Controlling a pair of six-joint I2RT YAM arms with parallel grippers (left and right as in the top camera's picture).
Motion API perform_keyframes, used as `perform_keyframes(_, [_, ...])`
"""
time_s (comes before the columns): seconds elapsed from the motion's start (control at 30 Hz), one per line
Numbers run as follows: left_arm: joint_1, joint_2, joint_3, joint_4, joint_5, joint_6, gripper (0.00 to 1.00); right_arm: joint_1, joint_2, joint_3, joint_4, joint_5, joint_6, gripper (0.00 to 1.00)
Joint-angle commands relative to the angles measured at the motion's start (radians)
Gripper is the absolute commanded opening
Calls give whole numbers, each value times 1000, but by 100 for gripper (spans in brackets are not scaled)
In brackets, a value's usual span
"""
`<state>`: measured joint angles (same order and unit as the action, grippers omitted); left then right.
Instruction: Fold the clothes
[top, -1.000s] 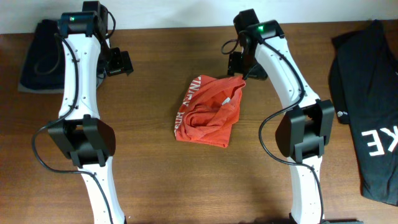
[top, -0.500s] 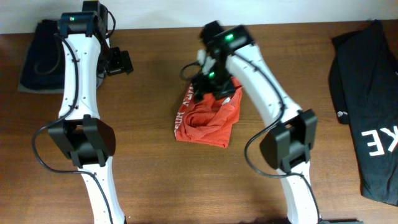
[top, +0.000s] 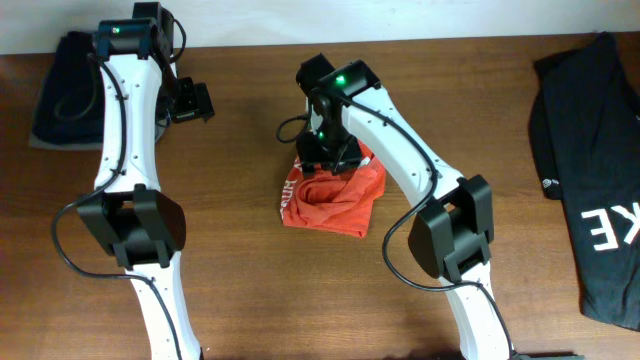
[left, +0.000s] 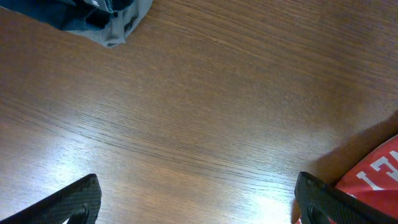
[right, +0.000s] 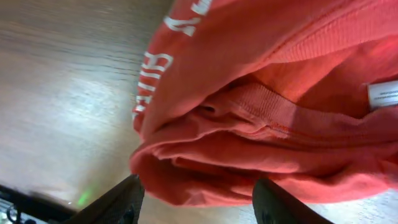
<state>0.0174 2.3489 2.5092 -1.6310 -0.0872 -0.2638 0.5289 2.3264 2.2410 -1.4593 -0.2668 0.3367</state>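
The clothes, a red-orange T-shirt (top: 338, 200) with white lettering, lie in a crumpled, partly folded bundle at the table's middle. My right gripper (top: 328, 150) hangs over the bundle's far left part. In the right wrist view the shirt (right: 273, 93) fills most of the frame. The shirt lies below the right gripper's (right: 199, 202) two spread fingers, with nothing between them, so it is open. My left gripper (top: 190, 100) is off to the far left over bare wood. It (left: 199, 208) is wide open and empty, with a corner of the shirt (left: 379, 177) at its right.
A black T-shirt (top: 590, 150) with white letters lies spread at the right edge. A dark folded stack (top: 55, 90) sits at the far left corner and shows in the left wrist view (left: 93, 15). Brown wood table (top: 250, 290) all around.
My right arm has swung left from the shirt's far right corner to over its far left part, and its jaws have narrowed a little. The left arm has not moved.
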Motion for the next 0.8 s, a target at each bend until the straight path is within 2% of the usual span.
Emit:
perform_keyframes(0.0, [-1, -8, -9, -2, -15, -12, 99, -3, 9, -47, 28, 13, 56, 61])
perform_keyframes(0.23, [-2, -8, -9, -2, -15, -12, 99, -3, 9, -125, 96, 10, 92, 61])
perform_keyframes(0.3, [-1, -8, -9, -2, -15, -12, 99, -3, 9, -143, 112, 11, 91, 57])
perform_keyframes(0.37, [-1, -8, -9, -2, -15, -12, 99, -3, 9, -161, 126, 14, 92, 50])
perform_keyframes(0.53, [-1, -8, -9, -5, -15, -12, 99, -3, 8, -167, 128, 56, 92, 5])
perform_keyframes(0.77, [-2, -8, -9, -5, -15, -12, 99, -10, -22, -150, 58, 209, 92, 4])
